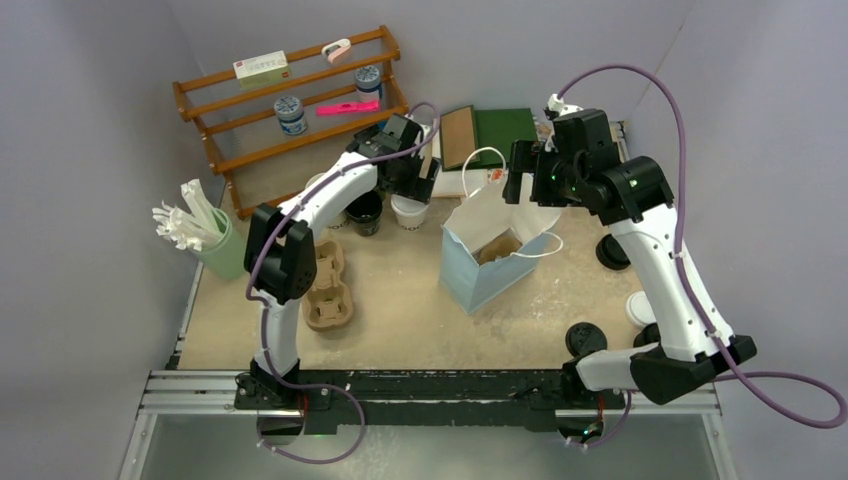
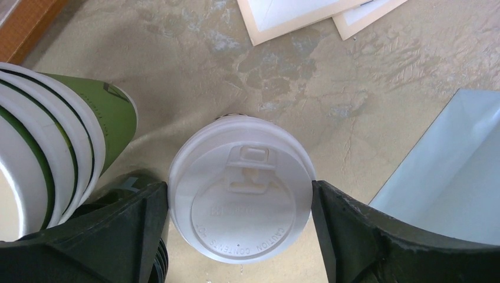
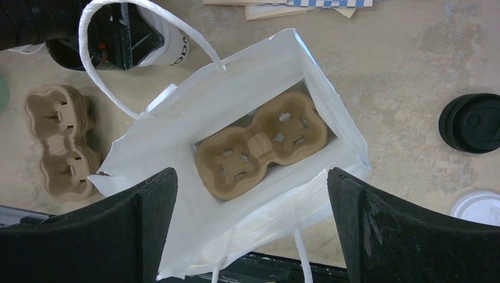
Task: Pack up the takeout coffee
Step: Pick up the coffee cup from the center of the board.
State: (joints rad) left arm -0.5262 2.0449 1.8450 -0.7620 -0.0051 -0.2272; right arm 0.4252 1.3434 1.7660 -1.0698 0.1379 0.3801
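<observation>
The cream-white cup with a white lid [image 2: 240, 188] stands on the table between my left gripper's fingers [image 2: 141, 230], which touch the lid's rim on both sides. In the top view my left gripper [image 1: 412, 192] is over this cup [image 1: 410, 212] at the back of the table. A stack of black cups without lids stands just left of it and is mostly hidden in the left wrist view. My right gripper [image 3: 250, 236] is open and empty above the light blue paper bag [image 3: 177, 118], which holds a brown pulp carrier [image 3: 259, 144].
A stack of lidless cups [image 2: 53, 147] stands left of the black cups. Spare carriers [image 1: 328, 290] lie front left. Loose black lids [image 1: 585, 338] and a white lid [image 1: 636, 308] lie at the right. A wooden shelf [image 1: 290, 100] and a green holder [image 1: 225, 250] stand at the left.
</observation>
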